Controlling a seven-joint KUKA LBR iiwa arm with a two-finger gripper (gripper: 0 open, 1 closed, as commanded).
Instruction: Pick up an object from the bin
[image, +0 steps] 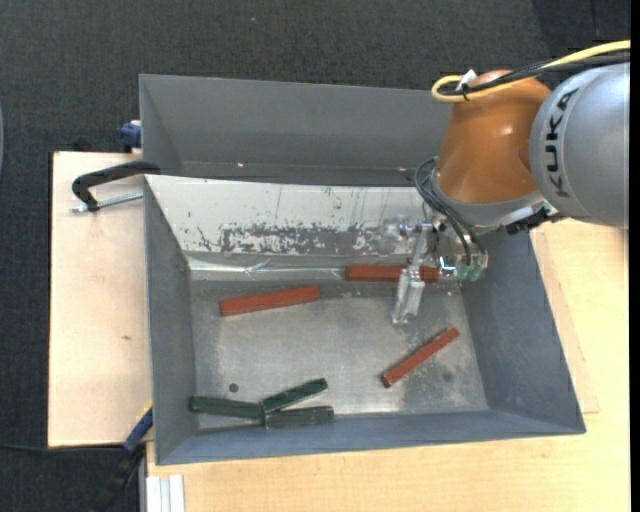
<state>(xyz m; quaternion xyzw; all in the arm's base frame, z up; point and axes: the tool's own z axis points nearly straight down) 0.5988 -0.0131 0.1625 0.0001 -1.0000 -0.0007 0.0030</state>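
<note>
The jaws hang over one end of a slim, straight red-brown stick (375, 272) lying along the grey bin's (300, 130) back wall; whether they are open cannot be told.

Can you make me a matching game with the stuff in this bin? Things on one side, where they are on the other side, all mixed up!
Things:
1. dark green sticks
2. slanted red stick
3. gripper
4. orange cover on the arm

Places:
A. over the back right corner of the bin
B. front left of the floor
C. by the level red stick near the back wall
D. front right of the floor

Pairs: 1-B, 2-D, 3-C, 4-A
</note>
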